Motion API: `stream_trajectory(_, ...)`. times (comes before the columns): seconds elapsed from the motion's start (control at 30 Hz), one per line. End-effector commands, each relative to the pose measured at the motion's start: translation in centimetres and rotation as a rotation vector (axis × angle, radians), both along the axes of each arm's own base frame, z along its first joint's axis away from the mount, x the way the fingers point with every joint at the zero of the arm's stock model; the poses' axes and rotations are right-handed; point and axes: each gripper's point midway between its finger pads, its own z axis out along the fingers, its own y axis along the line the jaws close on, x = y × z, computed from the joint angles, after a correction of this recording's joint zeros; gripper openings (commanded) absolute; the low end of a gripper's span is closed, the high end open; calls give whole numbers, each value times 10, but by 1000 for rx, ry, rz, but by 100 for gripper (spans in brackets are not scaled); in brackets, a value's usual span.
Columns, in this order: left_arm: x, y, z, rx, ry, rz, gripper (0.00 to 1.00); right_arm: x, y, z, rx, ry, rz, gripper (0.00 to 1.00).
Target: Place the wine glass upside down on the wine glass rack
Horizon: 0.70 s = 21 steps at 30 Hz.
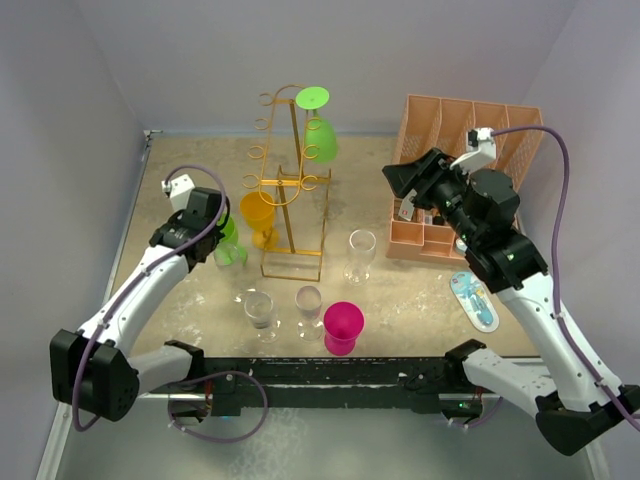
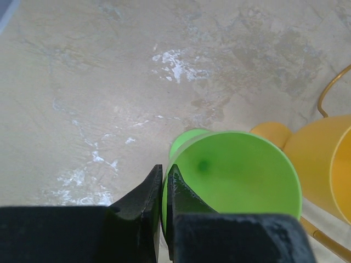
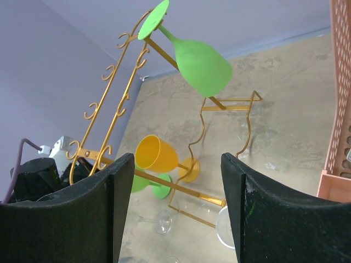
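One green glass [image 1: 320, 140] already hangs inverted on the wine glass rack [image 1: 293, 200]; left gripper [image 2: 164, 189] pinches the rim of a standing wine glass [image 2: 236, 175] at the rack's 9 o'clock, lift pending; right gripper [image 3: 176, 164] spread.

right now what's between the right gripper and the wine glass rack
A clear glass: in the top view, it stands between the open right gripper and the wine glass rack.

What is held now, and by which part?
The left end effector pinches the lower green glass by its rim; the right end effector is open and empty.
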Motion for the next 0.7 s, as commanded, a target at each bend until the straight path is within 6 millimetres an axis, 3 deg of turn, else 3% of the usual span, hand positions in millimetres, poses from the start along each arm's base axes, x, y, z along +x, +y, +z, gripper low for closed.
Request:
stream_trajectory(0.0,-2,27,58,63,-149,114,0,-4,-2,44,38,-114,5,66)
stream_trajectory(0.13,-19,50,105,99,-273,206,0,-8,5,57,44,-170,52,63)
stream_trajectory(0.23,-30,56,144,74,-392,225,0,-11,11,68,71,-214,91,63)
stream_trajectory(0.4,-47,62,209,10,-593,231,0,-18,39,91,162,-266,243,64)
stream_trajectory(0.67,-79,32,338,-134,-1042,-48,0,-49,68,140,435,-377,423,64)
